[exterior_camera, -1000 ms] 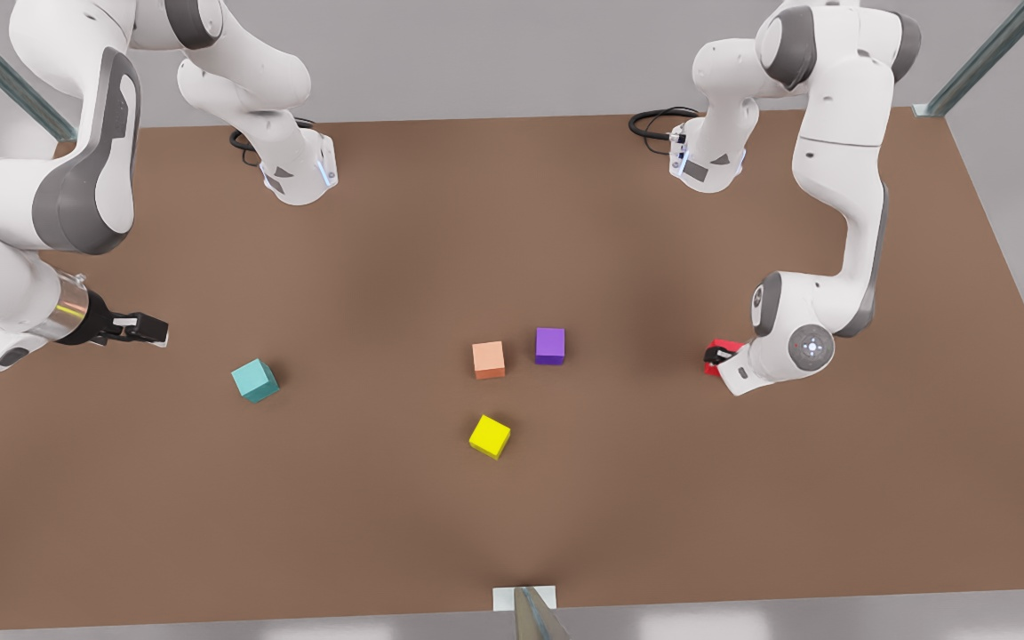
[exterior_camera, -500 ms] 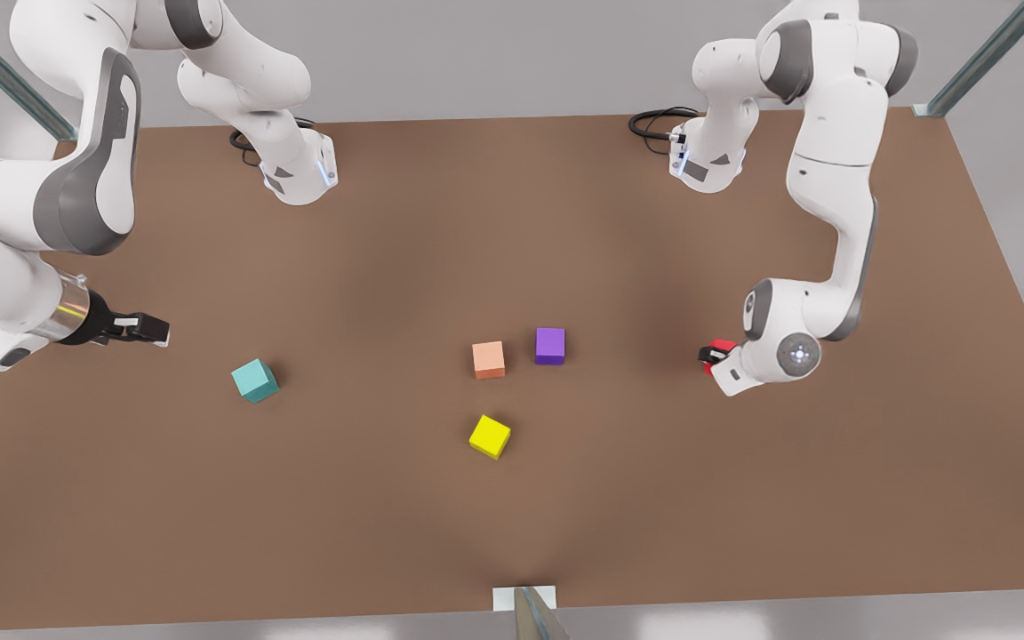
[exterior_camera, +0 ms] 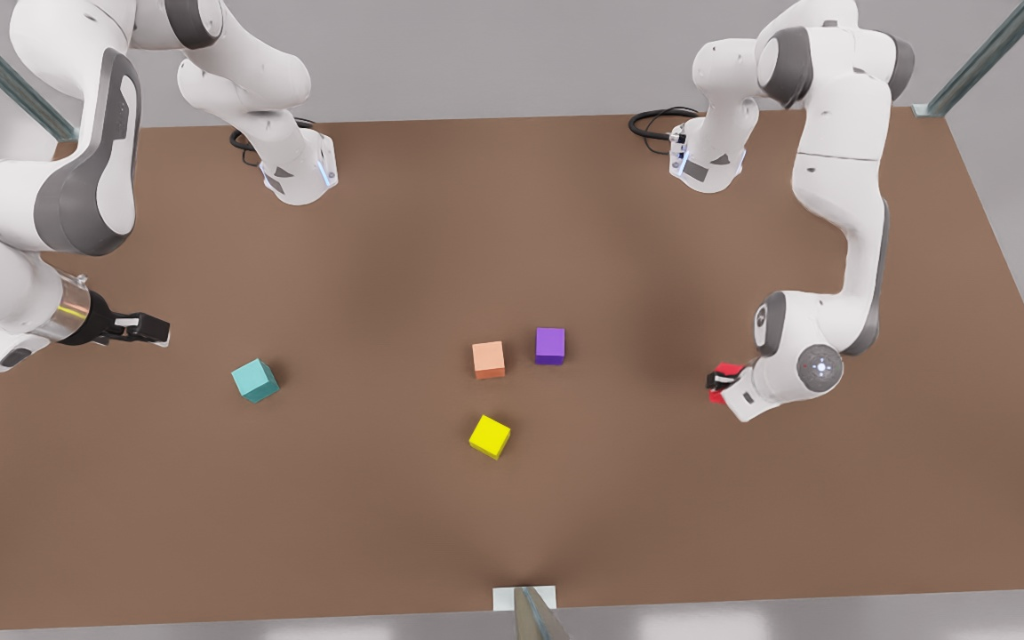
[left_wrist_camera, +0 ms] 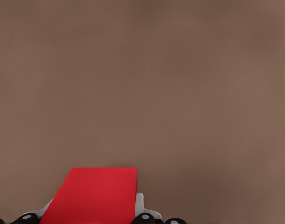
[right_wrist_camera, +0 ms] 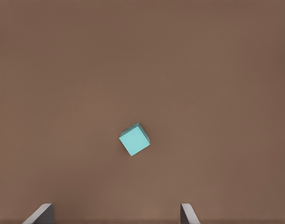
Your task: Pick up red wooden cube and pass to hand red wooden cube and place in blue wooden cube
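The red wooden cube (exterior_camera: 727, 372) is on the front view's right, clamped between the fingers of my left gripper (exterior_camera: 718, 384). In the left wrist view the red wooden cube (left_wrist_camera: 93, 193) sits in the left gripper (left_wrist_camera: 92, 215), with bare table beyond it. The blue wooden cube (exterior_camera: 255, 380), teal in colour, rests on the table at the front view's left. My right gripper (exterior_camera: 155, 331) hovers up and to the left of it, open and holding nothing. The right wrist view shows the blue wooden cube (right_wrist_camera: 134, 139) ahead of the right gripper (right_wrist_camera: 115, 215), whose fingertips (right_wrist_camera: 40, 213) stand wide apart.
A pale orange cube (exterior_camera: 488, 359) and a purple cube (exterior_camera: 550, 345) sit side by side mid-table, with a yellow cube (exterior_camera: 489, 436) nearer the front edge. The brown table (exterior_camera: 512, 533) has open room between the two arms. Both arm bases (exterior_camera: 299, 178) stand at the back.
My left gripper, still holding the red cube, has shifted slightly right and toward the near edge in the front view. The right arm has stayed put.
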